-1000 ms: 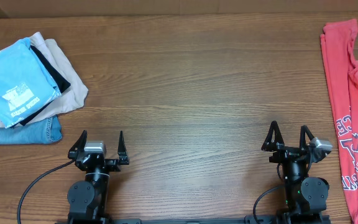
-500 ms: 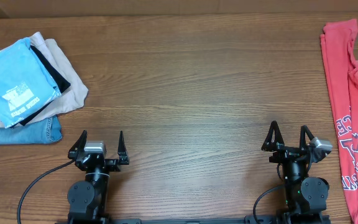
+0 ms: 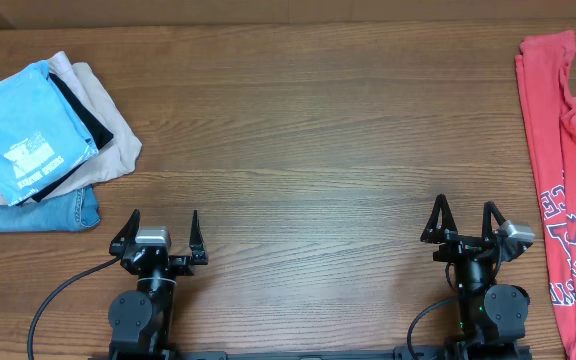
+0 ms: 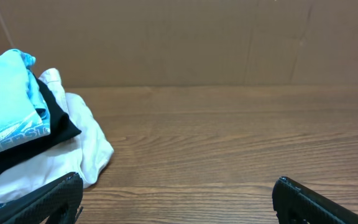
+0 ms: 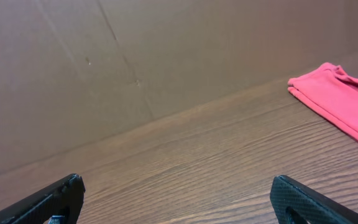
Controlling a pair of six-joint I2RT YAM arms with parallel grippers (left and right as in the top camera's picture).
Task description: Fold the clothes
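Note:
The clothes, a red T-shirt (image 3: pixel 566 180) with white lettering, lie rumpled along the table's right edge, partly cut off by the frame. In the right wrist view a red fold of the T-shirt (image 5: pixel 340 96) shows at the far right. My right gripper (image 3: pixel 463 215) stands open near the front edge, just left of the shirt and apart from it, with bare wood between its fingers (image 5: pixel 48 202). My left gripper (image 3: pixel 159 226) is open too at the front left, holding nothing. Its fingers (image 4: pixel 309 202) frame bare wood.
A pile of folded garments sits at the far left: a light blue shirt (image 3: pixel 23 130) on top, over black, beige (image 3: pixel 103 150) and denim (image 3: pixel 38 212) pieces. In the left wrist view the pile (image 4: pixel 36 143) lies ahead to the left. A cardboard wall (image 5: pixel 166 56) backs the table.

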